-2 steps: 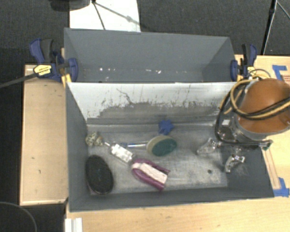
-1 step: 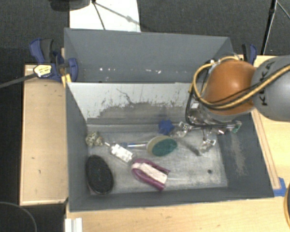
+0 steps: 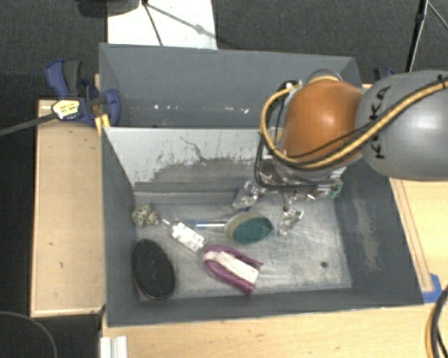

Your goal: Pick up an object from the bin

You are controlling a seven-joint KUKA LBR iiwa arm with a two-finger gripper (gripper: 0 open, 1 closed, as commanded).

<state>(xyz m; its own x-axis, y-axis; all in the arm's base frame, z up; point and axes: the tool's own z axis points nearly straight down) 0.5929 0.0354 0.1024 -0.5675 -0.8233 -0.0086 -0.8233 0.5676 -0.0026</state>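
- Teal disc (image 3: 252, 230): a round, flat thing, dark teal with a pale rim along its left side. It lies on the bin floor near the middle, a little toward the right, and is the item nearest the gripper.
- Gripper (image 3: 266, 212): hangs low over the floor under the wrist, just behind the teal disc as seen from above. Its two metal fingers (image 3: 290, 218) stand spread apart and released, with nothing clamped between them. One finger is by the disc's upper left and the other by its right edge. I cannot tell whether either touches it.
- Arm (image 3: 418, 133): grey, reaching in from the right. It has a rounded orange cover (image 3: 321, 118) at the wrist, with yellow and black cables looped round the cover.
- Bin (image 3: 209, 80): grey metal with sloping walls and a scratched, scuffed floor.
- Purple and white thing (image 3: 231, 267): long, lying tilted just in front of the disc, near it but apart.
- Small white piece (image 3: 187, 235): left of the disc. A thin clear stem leads from it toward the disc, and I cannot tell what kind of thing it is.
- Black oval thing (image 3: 153, 269): dark and matt, lying in the front left corner, well apart from the gripper.
- Small grey-green lump (image 3: 144, 215): crumpled in look, by the left wall, behind the black oval.
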